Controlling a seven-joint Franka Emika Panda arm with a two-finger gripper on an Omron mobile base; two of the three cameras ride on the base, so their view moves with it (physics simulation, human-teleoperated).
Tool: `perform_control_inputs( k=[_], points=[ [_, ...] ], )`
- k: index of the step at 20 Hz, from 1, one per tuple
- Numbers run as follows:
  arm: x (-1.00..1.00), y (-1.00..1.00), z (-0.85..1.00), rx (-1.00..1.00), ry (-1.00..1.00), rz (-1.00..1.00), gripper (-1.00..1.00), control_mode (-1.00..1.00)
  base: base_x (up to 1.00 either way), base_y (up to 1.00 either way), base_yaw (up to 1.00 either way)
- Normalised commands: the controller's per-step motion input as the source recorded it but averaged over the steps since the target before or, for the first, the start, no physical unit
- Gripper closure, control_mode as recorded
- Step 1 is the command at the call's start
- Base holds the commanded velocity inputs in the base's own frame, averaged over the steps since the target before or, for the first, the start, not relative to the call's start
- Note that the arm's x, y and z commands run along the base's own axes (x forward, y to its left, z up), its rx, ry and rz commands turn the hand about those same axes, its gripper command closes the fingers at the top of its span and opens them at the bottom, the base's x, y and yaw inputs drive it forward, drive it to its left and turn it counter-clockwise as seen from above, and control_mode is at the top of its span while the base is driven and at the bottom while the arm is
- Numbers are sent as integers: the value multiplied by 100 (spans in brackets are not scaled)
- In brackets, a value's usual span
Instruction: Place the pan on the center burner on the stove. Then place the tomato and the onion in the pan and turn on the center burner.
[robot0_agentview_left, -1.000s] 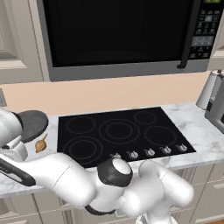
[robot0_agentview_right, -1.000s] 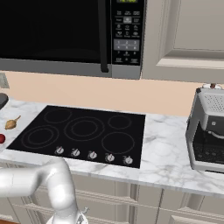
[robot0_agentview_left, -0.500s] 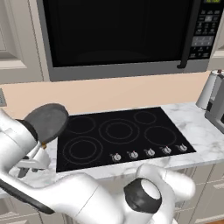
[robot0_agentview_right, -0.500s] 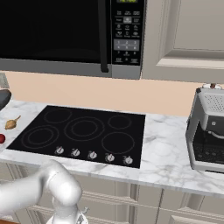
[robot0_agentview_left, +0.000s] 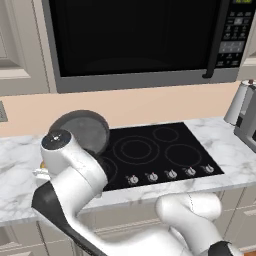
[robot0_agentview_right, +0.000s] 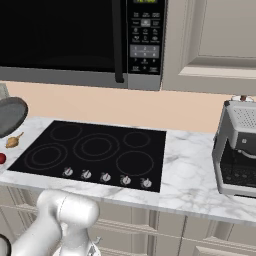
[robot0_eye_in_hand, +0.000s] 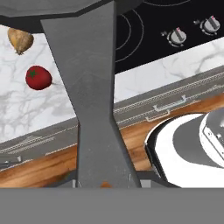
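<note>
The pan (robot0_agentview_left: 82, 131) was held by its handle in the clamped end effector, raised above the surface (robot0_agentview_left: 20, 170). The tomato (robot0_eye_in_hand: 38, 78) and onion (robot0_eye_in_hand: 20, 40) lay below it. No writing was legible.

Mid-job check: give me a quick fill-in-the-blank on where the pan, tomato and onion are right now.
1. The round dark grey frying pan is lifted above the ____ end of the black glass cooktop.
2. The gripper is shut on the pan's long ____.
3. The small red tomato and the golden-brown onion lie on the marble ____.
4. The large center burner ring is still ____.

Missing words: left; handle; counter; empty
</note>
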Motion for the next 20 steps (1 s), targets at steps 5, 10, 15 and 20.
perform_control_inputs(
  k=[5,10,15,20],
  points=[
    [13,-79,-7,13,-3,23,100,-100,0,0,0],
    [32,-54,-1,7,0,13,100,-100,0,0,0],
    [48,-28,0,5,1,0,100,-100,0,0,0],
    [53,-3,0,1,6,-6,100,-100,0,0,0]
  ],
)
